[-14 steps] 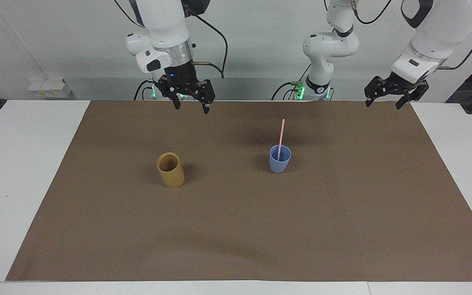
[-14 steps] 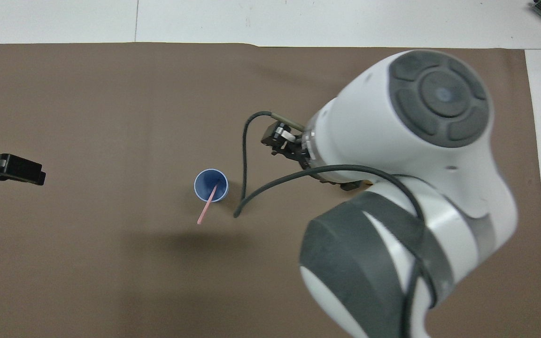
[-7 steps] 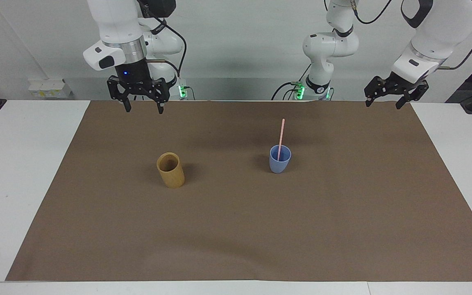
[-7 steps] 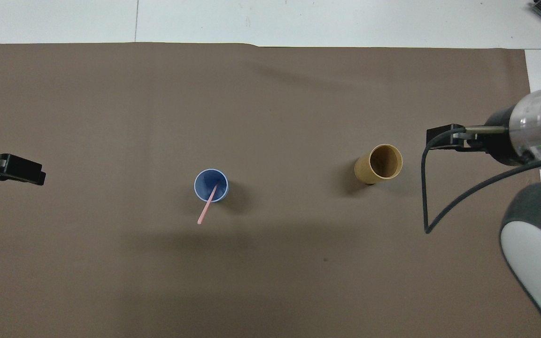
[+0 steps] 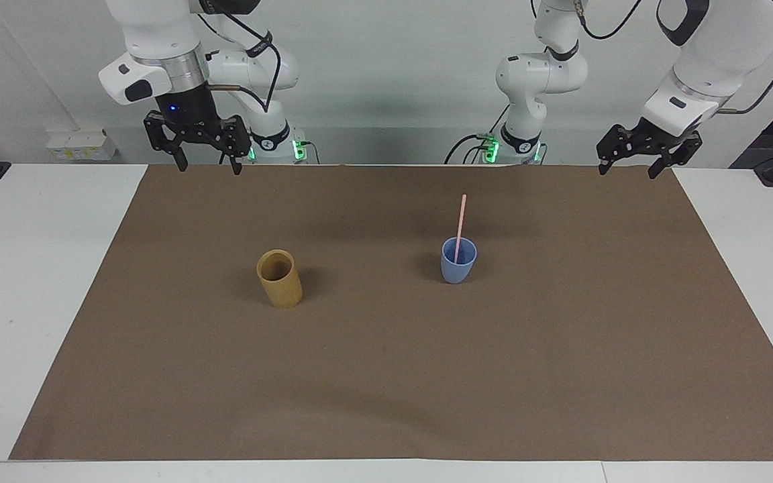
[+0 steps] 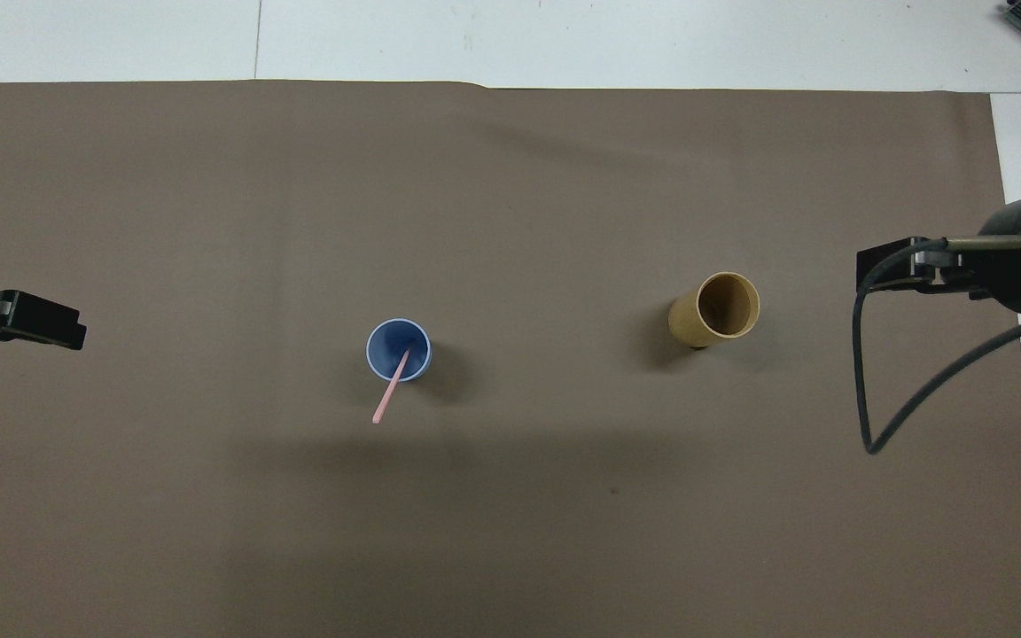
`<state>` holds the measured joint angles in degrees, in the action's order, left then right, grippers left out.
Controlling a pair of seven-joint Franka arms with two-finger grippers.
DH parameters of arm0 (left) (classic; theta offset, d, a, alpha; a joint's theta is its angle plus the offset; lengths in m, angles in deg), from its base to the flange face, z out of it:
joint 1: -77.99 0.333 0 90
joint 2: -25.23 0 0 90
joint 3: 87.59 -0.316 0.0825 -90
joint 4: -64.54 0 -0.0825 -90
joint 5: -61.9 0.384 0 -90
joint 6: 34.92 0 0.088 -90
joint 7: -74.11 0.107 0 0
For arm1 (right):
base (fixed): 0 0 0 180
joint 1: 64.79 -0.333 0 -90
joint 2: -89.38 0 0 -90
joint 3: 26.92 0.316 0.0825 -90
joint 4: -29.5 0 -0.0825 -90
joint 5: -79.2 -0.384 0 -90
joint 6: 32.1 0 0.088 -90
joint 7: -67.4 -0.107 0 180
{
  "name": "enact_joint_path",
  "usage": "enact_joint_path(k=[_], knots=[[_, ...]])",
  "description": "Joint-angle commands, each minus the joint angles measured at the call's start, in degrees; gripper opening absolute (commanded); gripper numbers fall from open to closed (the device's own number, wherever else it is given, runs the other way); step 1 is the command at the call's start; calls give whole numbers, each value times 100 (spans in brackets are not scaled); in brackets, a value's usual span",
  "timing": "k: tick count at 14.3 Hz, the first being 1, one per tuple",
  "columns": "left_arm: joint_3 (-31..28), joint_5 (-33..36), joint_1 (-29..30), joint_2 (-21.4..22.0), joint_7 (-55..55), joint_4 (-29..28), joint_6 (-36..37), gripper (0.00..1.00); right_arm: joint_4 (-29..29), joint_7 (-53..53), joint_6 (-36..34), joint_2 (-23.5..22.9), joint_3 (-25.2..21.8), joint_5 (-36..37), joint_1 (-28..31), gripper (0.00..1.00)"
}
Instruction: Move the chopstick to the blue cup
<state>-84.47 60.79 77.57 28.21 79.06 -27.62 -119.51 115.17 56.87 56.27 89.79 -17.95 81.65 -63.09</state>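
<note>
Facing view: chopstick standing in the blue cup, lower end inside, upper end leaning toward the robots. Blue cup upright on the brown mat covering the counter, well apart from the tan cup toward the right arm's end. Right gripper raised over the mat near its side edge at its own end, spread wide, holding nothing. Left gripper raised over the mat's side at its own end, likewise wide and empty.

Overhead view: chopstick slanting out over the blue cup's rim. Tan cup upright, empty inside. Left gripper only partly visible at the frame's edge.
</note>
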Motion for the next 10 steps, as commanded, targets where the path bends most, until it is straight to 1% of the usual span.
enact_joint_path(k=[1, 8, 10], knots=[[30, 68, 59, 35, 42, 66, 118, 100, -296, 429, -258, -199, 60, 264, 59, 100], [30, 68, 59, 27, 42, 66, 109, 100, -279, 386, -232, -190, 52, 107, 67, 100], [39, 68, 59, 35, 42, 66, 118, 100, -209, 359, -285, -120, 43, 107, 59, 100]])
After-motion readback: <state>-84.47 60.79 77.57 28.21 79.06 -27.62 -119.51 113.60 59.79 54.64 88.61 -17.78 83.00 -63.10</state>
